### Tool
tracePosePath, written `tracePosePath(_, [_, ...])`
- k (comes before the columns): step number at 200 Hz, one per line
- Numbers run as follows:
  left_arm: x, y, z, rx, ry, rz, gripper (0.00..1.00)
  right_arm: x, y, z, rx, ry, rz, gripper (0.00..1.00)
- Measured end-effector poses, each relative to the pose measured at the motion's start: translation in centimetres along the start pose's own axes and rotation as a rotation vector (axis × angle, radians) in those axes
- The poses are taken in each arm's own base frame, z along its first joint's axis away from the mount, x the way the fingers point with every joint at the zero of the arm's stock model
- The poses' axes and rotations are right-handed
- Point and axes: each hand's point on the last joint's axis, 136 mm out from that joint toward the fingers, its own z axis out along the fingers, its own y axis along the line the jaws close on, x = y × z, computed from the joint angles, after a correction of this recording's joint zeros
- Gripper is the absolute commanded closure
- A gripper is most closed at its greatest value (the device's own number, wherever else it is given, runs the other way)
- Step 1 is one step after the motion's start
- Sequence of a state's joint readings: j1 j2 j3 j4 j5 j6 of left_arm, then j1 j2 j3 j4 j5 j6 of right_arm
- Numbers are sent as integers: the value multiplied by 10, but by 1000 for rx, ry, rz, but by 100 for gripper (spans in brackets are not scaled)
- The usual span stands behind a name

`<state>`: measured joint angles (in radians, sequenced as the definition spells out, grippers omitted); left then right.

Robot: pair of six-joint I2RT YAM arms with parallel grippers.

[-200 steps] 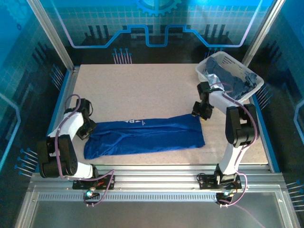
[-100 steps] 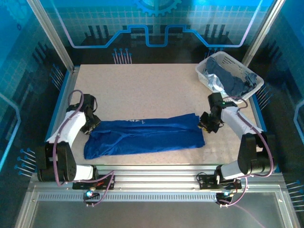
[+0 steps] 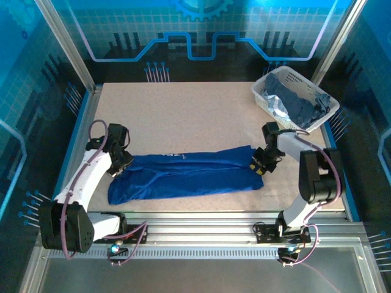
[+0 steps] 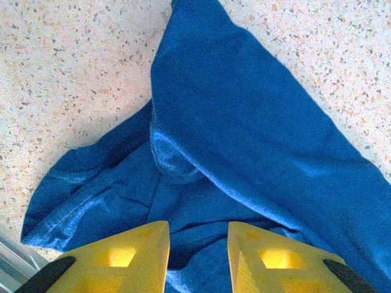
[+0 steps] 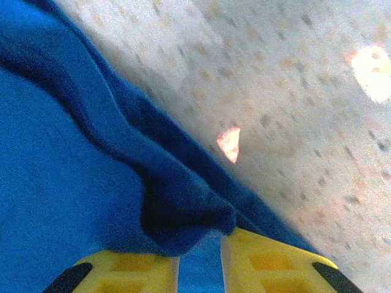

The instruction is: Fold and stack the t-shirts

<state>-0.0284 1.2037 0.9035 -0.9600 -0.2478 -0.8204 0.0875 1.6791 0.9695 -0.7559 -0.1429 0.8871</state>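
Table [image 3: 183, 116], viewed from above with the arm bases at 6 o'clock. One royal blue t-shirt [image 3: 183, 177] lies flat on the near half as a long folded band running from roughly 8 o'clock to 4 o'clock, with a small patch of white lettering [image 3: 173, 157] on its far edge left of centre. The left gripper [image 3: 120, 163] sits at the band's 9 o'clock end, on its far corner. In the left wrist view its yellow fingers [image 4: 128, 253] stand a little apart with blue cloth lying in the gap; whether they bite on it cannot be told. Rumpled cloth spreads from the tips toward 12 o'clock, with bare speckled table at 10 and 2 o'clock. The right gripper [image 3: 258, 166] sits at the band's 3 o'clock end. In the right wrist view its yellow fingers [image 5: 269, 256] are drawn close together on a raised ridge of the shirt's edge, which gathers directly at the tips, with table surface from 12 to 3 o'clock. A white lattice basket [image 3: 269, 78] stands in the 1 o'clock corner of the table, well apart from the band, holding crumpled grey-blue t-shirts [image 3: 299, 104].
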Motion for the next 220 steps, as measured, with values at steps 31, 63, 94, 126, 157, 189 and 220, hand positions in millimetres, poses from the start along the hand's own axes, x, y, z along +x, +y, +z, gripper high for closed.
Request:
tracePosePath(31, [9, -1, -7, 18, 14, 8, 66, -23, 15, -6, -23, -35, -3, 66])
tracePosePath(63, [16, -2, -11, 34, 31, 21, 66, -32, 22, -12, -40, -62, -15, 64])
tracePosePath(94, [21, -1, -11, 32, 49, 30, 65, -34, 19, -10, -33, -56, -6, 64])
tracePosePath(126, [27, 2, -13, 30, 68, 18, 57, -33, 17, -9, -29, -55, -7, 63])
tracePosePath(157, [34, 12, -11, 3, 88, -7, 51, -25, 10, -13, -26, -54, 0, 59])
tracePosePath(189, [36, 28, -2, -36, 123, -87, 51, -21, 8, -16, -38, -57, 6, 70])
tracePosePath(220, [48, 47, 16, -65, 199, -205, 62, -23, 8, -7, -31, -47, 25, 85])
